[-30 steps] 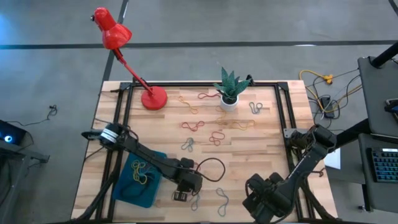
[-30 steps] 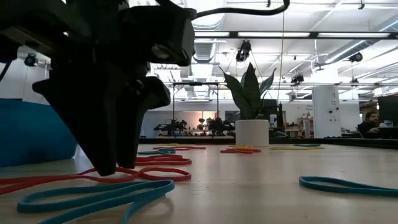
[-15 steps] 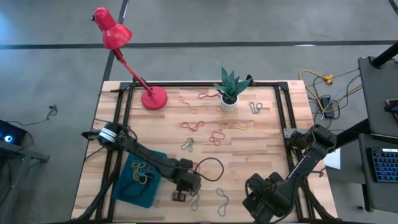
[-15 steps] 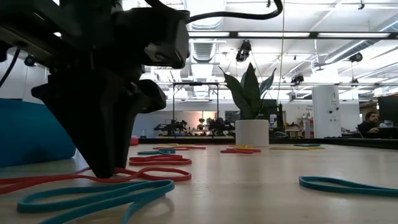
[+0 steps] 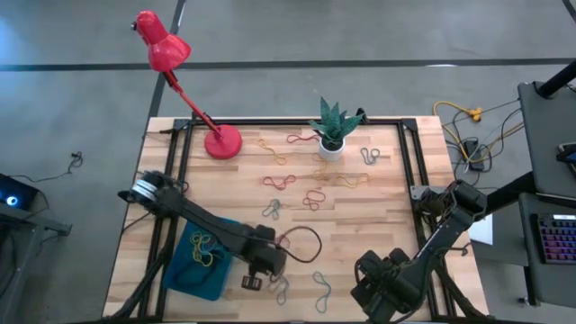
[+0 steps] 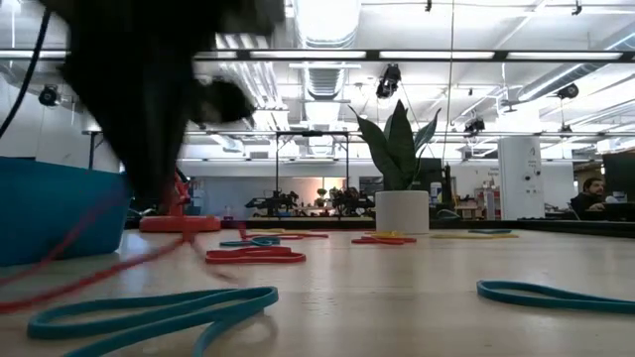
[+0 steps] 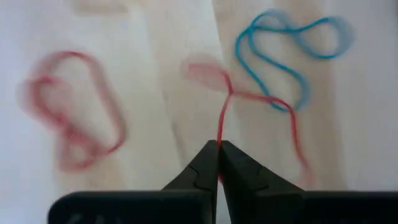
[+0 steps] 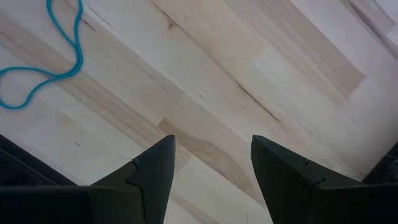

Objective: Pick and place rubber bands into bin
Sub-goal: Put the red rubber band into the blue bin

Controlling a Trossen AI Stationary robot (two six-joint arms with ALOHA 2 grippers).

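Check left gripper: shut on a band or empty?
Shut on a red rubber band. The left gripper has its fingertips pressed together with the red strand pinched between them, trailing to the table.

Bench layout, seen from above

Bin [image 5: 200, 281] at near-left of bench [image 5: 378, 207], w/ a few rubber bands [image 5: 203, 249] in it. Left gripper [image 5: 252, 283] just right of bin, near front edge; band [image 7: 261, 118] pinched between its fingers [image 7: 205, 167], trailing down to bench. Two more bands [image 5: 321, 290] lie right of it, by front edge. Right gripper [image 5: 382, 292] at near-right corner, over bare bench. Lamp [image 5: 222, 142] at back-left, plant pot [image 5: 331, 148] at back-centre. Other bands [image 5: 310, 184] scattered mid-bench, between lamp & pot and in front of pot; one [image 5: 370, 156] right of pot.
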